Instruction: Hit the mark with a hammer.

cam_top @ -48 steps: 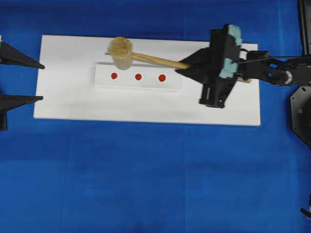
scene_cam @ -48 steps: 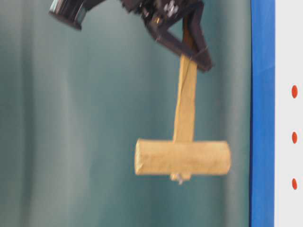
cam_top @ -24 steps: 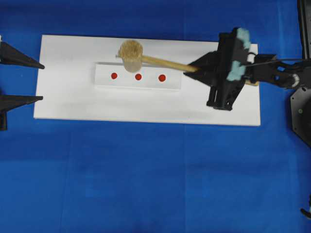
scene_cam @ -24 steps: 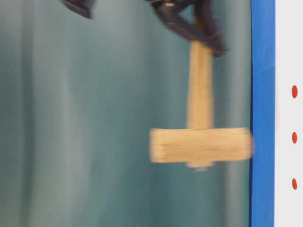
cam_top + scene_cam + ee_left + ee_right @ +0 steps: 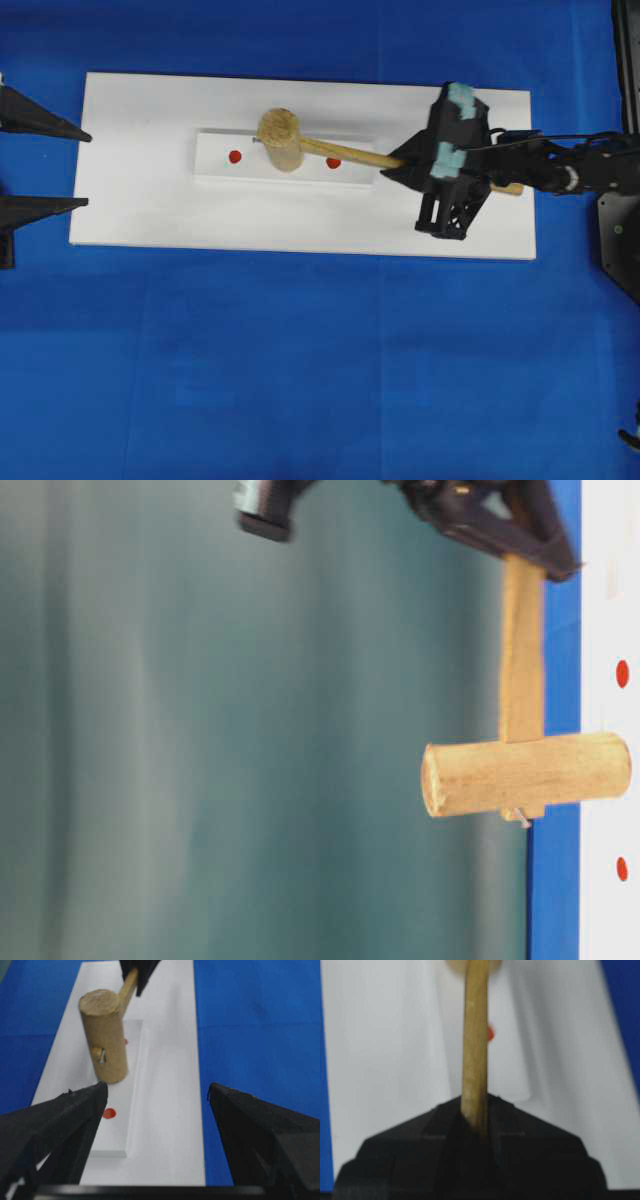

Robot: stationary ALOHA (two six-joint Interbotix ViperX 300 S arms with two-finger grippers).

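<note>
Blue cloth (image 5: 300, 380) under a white board (image 5: 150, 210); right pincer (image 5: 400, 165) pinches the hammer (image 5: 282, 138); left pincer (image 5: 155, 1095) spread.

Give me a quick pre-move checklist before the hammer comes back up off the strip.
1. Right gripper shut on the hammer handle: ok.
2. Hammer head over the middle red mark: ok, that mark is hidden; left mark and right mark show.
3. Head touching the white strip: cannot tell.
4. Left gripper open, clear of the hammer: ok.
5. White board square on the blue cloth: ok.
</note>
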